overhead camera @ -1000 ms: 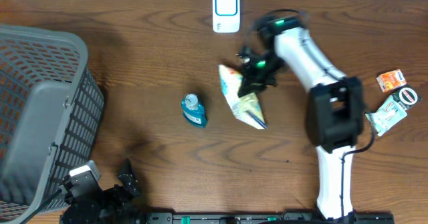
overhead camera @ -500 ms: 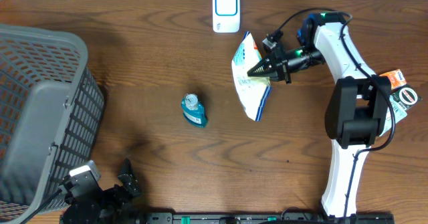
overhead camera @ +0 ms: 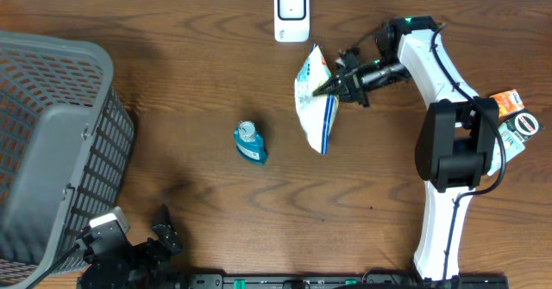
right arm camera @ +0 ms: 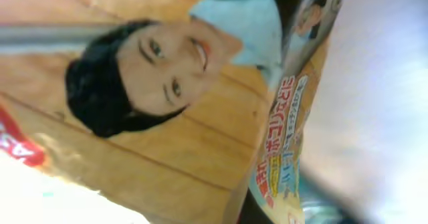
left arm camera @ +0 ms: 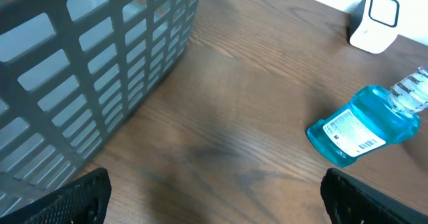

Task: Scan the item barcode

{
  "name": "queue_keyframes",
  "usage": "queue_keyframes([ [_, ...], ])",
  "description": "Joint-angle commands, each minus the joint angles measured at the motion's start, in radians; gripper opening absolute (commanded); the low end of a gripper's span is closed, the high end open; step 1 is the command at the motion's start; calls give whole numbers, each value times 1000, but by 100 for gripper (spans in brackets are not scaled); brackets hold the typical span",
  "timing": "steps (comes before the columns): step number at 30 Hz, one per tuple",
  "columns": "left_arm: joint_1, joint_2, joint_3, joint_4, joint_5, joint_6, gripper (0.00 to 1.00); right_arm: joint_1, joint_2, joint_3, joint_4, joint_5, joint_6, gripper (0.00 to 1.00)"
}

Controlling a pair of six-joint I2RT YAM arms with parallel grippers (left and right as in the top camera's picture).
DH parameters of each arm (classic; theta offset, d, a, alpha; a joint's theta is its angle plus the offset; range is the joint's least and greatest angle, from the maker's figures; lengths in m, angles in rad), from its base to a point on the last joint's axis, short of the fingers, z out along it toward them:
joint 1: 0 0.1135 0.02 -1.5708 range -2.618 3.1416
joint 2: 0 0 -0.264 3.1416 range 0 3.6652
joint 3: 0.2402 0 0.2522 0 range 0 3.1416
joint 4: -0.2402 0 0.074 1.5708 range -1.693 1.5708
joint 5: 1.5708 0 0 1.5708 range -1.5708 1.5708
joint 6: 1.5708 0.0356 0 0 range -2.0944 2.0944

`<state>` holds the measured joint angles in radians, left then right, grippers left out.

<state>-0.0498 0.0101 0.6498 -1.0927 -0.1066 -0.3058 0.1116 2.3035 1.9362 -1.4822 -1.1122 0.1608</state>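
A grey basket [overhead camera: 110,151] stands left, a blue bottle [overhead camera: 250,142] lies centrally, small packets [overhead camera: 503,145] far right.

Cleaning-product pack [right arm camera: 167,117] fills frame, very close, partly blurred. Print tilted sideways: smiling face [right arm camera: 144,67] with black hair on tan-orange ground. Light blue patch [right arm camera: 247,10] at top. Red patch [right arm camera: 20,147] at lower left edge. Orange and yellow Japanese characters [right arm camera: 277,144] along pack's right side. Pale blur beyond, at right.
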Motion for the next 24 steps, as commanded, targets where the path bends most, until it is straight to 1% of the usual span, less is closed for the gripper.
queue_keyframes([
  [1, -4, -6, 6, 2, 2, 16, 99, -10, -26, 0, 13, 434, -137, 1],
  [4, -4, -6, 6, 2, 2, 16, 99, 1, -40, 2, 18, 584, -181, 1],
  [6, -4, -6, 6, 2, 2, 16, 99, 4, -56, 9, 28, 624, -181, 1],
  [10, -4, -6, 6, 2, 2, 16, 99, 18, -112, 27, 58, 714, -172, 10],
  [11, -4, -6, 6, 2, 2, 16, 99, 27, -132, 27, 67, 759, -150, 13],
  [14, -4, -6, 6, 2, 2, 16, 99, 64, -175, 27, 90, 875, -93, 16],
  [16, -4, -6, 6, 2, 2, 16, 99, 108, -193, 27, 97, 988, -53, 20],
  [17, -4, -6, 6, 2, 2, 16, 99, 129, -197, 27, 96, 1059, -15, 43],
  [18, -4, -6, 6, 2, 2, 16, 99, 149, -197, 27, 94, 1128, 21, 60],
  [19, -4, -6, 6, 2, 2, 16, 99, 174, -196, 25, 89, 1217, 60, 71],
  [21, -4, -6, 6, 2, 2, 16, 99, 208, -191, 14, 78, 1316, 121, 73],
  [22, -4, -6, 6, 2, 2, 16, 99, 221, -190, 4, 72, 1328, 145, 76],
  [24, -4, -6, 6, 2, 2, 16, 99, 240, -190, -28, 76, 1316, 180, 76],
])
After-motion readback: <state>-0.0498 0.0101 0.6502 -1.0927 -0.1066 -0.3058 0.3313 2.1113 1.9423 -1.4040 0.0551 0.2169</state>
